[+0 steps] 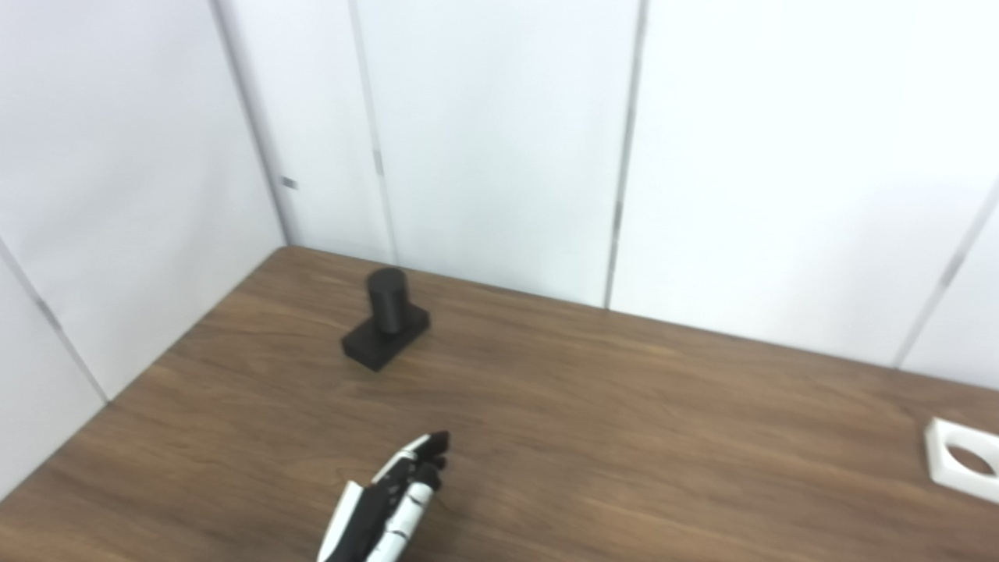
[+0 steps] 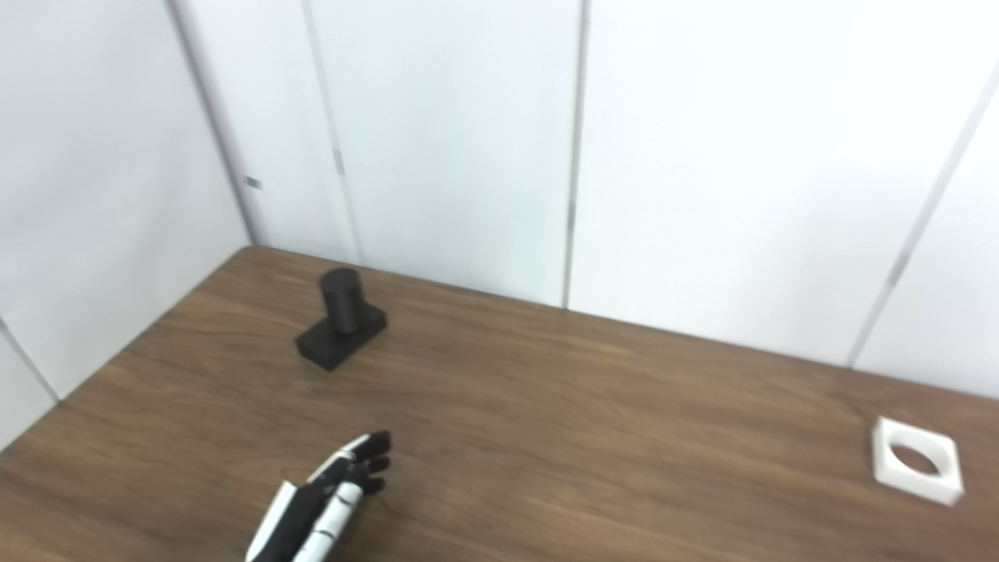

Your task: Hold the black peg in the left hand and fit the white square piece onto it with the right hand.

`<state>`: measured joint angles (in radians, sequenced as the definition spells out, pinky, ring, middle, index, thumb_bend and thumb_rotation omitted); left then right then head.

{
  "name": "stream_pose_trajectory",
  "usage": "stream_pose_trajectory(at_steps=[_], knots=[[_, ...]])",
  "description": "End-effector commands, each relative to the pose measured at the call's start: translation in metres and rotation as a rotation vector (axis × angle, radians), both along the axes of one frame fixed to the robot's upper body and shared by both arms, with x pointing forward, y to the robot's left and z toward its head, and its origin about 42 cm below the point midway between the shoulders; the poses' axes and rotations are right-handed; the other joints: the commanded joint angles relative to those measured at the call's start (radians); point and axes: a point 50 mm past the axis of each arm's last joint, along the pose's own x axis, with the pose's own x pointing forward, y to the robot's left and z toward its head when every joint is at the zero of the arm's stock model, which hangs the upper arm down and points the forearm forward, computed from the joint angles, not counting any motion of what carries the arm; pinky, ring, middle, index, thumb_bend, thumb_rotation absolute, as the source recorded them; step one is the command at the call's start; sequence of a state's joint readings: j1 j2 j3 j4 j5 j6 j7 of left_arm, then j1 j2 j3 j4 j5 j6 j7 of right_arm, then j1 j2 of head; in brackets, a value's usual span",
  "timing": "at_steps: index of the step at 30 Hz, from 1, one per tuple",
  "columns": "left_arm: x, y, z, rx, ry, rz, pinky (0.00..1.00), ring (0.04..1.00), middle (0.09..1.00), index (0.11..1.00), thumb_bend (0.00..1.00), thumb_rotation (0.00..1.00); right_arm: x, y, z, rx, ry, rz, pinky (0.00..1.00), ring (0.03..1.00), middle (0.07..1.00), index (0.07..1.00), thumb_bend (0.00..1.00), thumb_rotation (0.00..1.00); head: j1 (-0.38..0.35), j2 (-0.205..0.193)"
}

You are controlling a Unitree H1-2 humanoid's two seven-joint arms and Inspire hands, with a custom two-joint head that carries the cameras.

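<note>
wood table [image 1: 624, 437] fills the lower part of the view | my left hand [image 1: 394, 499] low at the near edge, fingers stretched out, holding nothing, well short of the black peg [image 1: 386, 318] | peg upright, far-left on the table | white square piece [image 2: 915, 460] flat, far right of the peg

The peg [image 1: 385, 320] is matte black all over, and the square piece [image 2: 915, 460] is plain white. The robot hand [image 1: 398, 496] is white with black fingertips. The bench [image 1: 624, 437] is brown with darker wood grain, against white wall panels [image 1: 499, 133].
</note>
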<state>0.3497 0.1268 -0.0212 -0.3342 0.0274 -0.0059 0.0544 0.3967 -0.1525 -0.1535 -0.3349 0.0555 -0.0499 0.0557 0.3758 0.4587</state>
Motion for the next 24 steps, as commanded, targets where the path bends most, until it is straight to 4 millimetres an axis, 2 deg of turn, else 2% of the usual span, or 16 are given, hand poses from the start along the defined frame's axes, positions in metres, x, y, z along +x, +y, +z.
stream_pose_trajectory(at_steps=[1, 7, 16, 20, 24], knots=[[0.0015, -0.0183, -0.0056, -0.028, 0.021, -0.013, 0.79, 0.870, 0.889, 0.860, 0.54, 0.83, 0.0023, -0.0045, -0.0016, -0.019, 0.002, -0.002, 1.00, 0.971, 0.939, 0.953, 0.52, 1.00, 0.005, -0.002], [0.0027, -0.0203, -0.0068, -0.024, 0.030, -0.007, 0.78, 0.866, 0.882, 0.854, 0.54, 0.83, 0.0032, -0.0071, -0.0061, -0.016, -0.004, 0.002, 1.00, 0.977, 0.943, 0.952, 0.54, 1.00, 0.011, -0.005], [0.0051, -0.0218, -0.0080, -0.030, 0.033, 0.009, 0.79, 0.871, 0.882, 0.853, 0.55, 0.81, 0.0038, -0.0059, -0.0023, -0.007, -0.005, 0.005, 1.00, 0.982, 0.950, 0.958, 0.51, 1.00, 0.007, -0.001], [0.0044, -0.0219, -0.0072, 0.031, -0.007, 0.031, 0.77, 0.878, 0.889, 0.862, 0.47, 0.66, 0.0035, -0.0078, -0.0031, -0.024, 0.001, 0.000, 0.97, 0.963, 0.939, 0.957, 0.52, 1.00, 0.012, -0.003], [0.0027, -0.0236, -0.0076, 0.036, -0.006, 0.032, 0.78, 0.880, 0.895, 0.873, 0.40, 0.60, 0.0029, -0.0099, -0.0041, -0.027, 0.000, 0.003, 0.90, 0.950, 0.933, 0.954, 0.52, 1.00, 0.018, -0.005]])
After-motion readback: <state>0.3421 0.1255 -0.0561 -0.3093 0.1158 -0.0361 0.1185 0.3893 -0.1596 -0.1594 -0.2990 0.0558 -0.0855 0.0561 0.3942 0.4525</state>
